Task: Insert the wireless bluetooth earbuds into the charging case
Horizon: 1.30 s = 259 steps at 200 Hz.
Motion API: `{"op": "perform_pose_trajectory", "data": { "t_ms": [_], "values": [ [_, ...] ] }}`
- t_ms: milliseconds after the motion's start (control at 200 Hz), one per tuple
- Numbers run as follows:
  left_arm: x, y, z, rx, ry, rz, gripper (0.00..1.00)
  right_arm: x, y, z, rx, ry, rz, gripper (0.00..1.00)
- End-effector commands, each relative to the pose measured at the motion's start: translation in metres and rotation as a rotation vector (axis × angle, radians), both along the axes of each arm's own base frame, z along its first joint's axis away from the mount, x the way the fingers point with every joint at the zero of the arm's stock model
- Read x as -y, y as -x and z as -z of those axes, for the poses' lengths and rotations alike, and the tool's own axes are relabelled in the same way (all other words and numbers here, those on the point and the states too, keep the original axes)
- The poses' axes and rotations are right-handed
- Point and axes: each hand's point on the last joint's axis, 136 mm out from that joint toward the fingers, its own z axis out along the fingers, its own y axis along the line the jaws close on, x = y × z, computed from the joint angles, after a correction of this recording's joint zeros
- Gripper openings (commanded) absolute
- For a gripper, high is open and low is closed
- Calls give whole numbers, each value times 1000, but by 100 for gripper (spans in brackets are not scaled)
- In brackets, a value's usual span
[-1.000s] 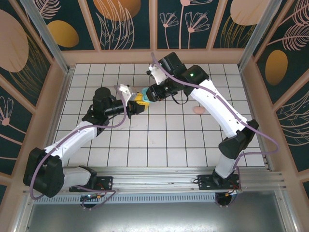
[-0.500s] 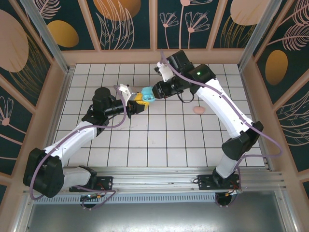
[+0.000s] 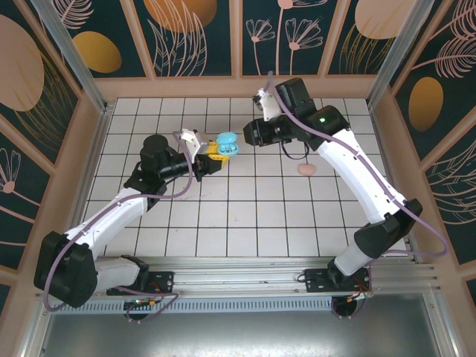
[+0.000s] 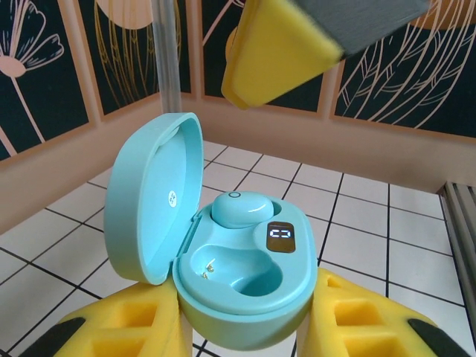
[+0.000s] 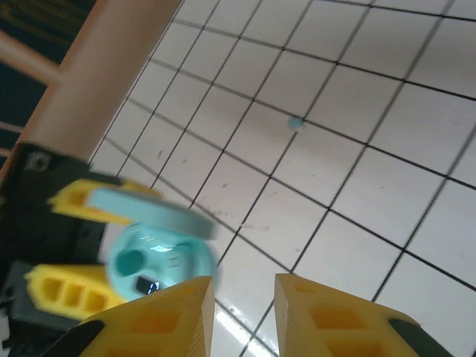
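My left gripper [image 4: 245, 327] is shut on the light teal charging case [image 4: 245, 282], held up with its lid [image 4: 152, 197] swung open to the left. One teal earbud [image 4: 239, 208] sits in the far socket. The near socket [image 4: 242, 271] is empty and the small display [image 4: 282, 238] is lit. In the top view the case [image 3: 227, 143] is held above the tiles by the left gripper [image 3: 214, 152]. My right gripper [image 3: 250, 134] hangs just right of it, open with nothing between its fingers [image 5: 160, 320]. A tiny teal piece [image 5: 296, 123], possibly an earbud, lies on a tile.
A small pink oval thing [image 3: 305, 169] lies on the white tiled floor [image 3: 245, 216] to the right of centre. Wooden walls [image 3: 238, 88] enclose the floor at the back and on both sides.
The right gripper has pulled back from the case, to the right and toward the back wall. The left gripper has kept the open case almost still.
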Motion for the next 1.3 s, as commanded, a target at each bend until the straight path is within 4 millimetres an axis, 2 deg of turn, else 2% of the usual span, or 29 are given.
{"op": "perform_pose_trajectory", "data": {
  "t_ms": [0, 95, 240, 320, 480, 610, 771, 786, 836, 891, 981, 1066, 1146, 1291],
  "values": [
    [-3, 5, -16, 48, 31, -12, 20, 23, -31, -16, 26, -124, 165, 28],
    [-6, 9, -17, 49, 29, -20, 20, 29, -46, -6, 5, -143, 213, 29],
    [-10, 13, -16, 49, 31, -37, 20, 28, -70, 30, -44, -116, 264, 29],
    [-13, 16, -16, 48, 31, -44, 20, 20, -85, 48, -68, -138, 265, 29],
    [-17, 21, -16, 45, 22, -53, 20, -19, -112, 86, -82, -153, 131, 29],
    [-19, 25, -16, 35, 29, -57, 20, -50, -129, 129, -105, -89, 47, 29],
    [-25, 29, -17, 35, 37, -82, 20, -89, -154, 167, -89, -26, -20, 30],
    [-25, 29, -17, 35, 37, -84, 20, -101, -151, 169, -81, -26, -44, 30],
    [-26, 31, -16, 33, 39, -88, 20, -118, -156, 184, -66, -7, -82, 30],
    [-28, 32, -15, 28, 38, -94, 20, -135, -164, 201, -59, 21, -113, 30],
    [-30, 35, -13, 15, 35, -98, 20, -158, -176, 215, -34, 43, -142, 30],
    [-33, 38, -13, 13, 40, -110, 20, -173, -178, 230, -22, 46, -149, 31],
    [-36, 40, -13, 8, 42, -123, 21, -186, -170, 245, -8, 48, -165, 34],
    [-38, 43, -9, -10, 34, -130, 21, -202, -164, 257, 27, 46, -174, 36]
  ]
}}
